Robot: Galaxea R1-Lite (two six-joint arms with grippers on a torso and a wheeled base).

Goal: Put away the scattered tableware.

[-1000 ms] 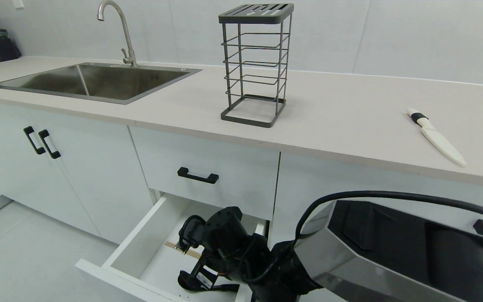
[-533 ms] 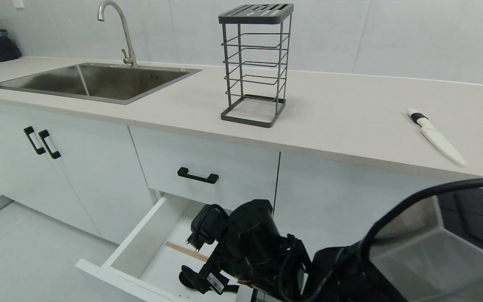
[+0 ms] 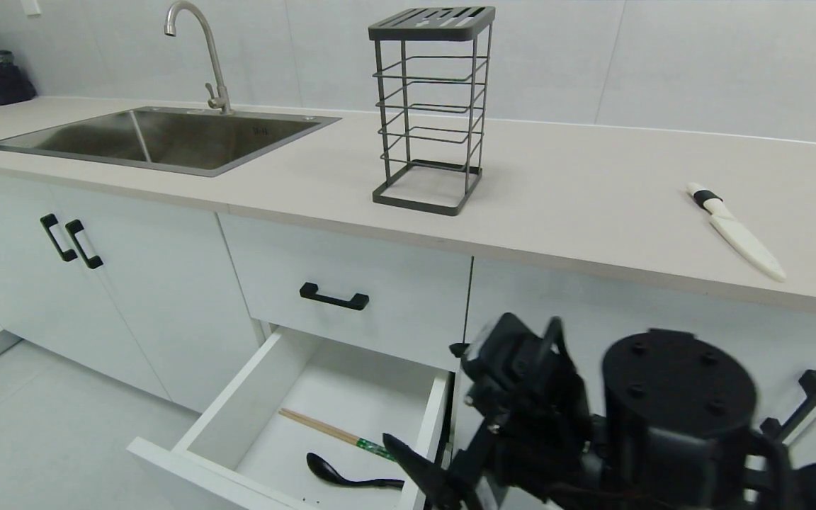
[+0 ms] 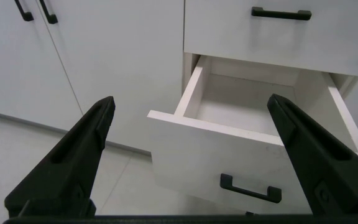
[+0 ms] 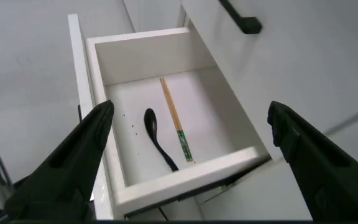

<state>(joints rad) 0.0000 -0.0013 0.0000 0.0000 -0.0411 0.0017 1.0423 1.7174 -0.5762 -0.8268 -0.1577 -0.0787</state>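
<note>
In the open drawer (image 3: 238, 404), spoon (image 3: 341, 478) and chopsticks (image 3: 330, 431) lie stowed; the knife (image 3: 737, 232) on the worktop (image 3: 578, 191) awaits storing; left gripper (image 4: 190, 101) and right gripper (image 5: 190, 106) hang empty, fingers apart.

Open drawer (image 3: 234, 407) under a kitchen counter (image 3: 578, 191), tableware inside.

In the pulled-out white drawer lie wooden chopsticks (image 3: 330, 431) with a green end, and nearer, just beside them, a black spoon (image 3: 341, 474). The right gripper (image 3: 443, 474) hangs at the drawer's right wall, above its near corner. On the counter a white knife (image 3: 734, 230) with a black band lies flat at the right. A tall dark wire rack (image 3: 429, 113) stands upright in the middle, and a steel sink (image 3: 160, 138) with a curved faucet (image 3: 199, 42) is at the far left.
</note>
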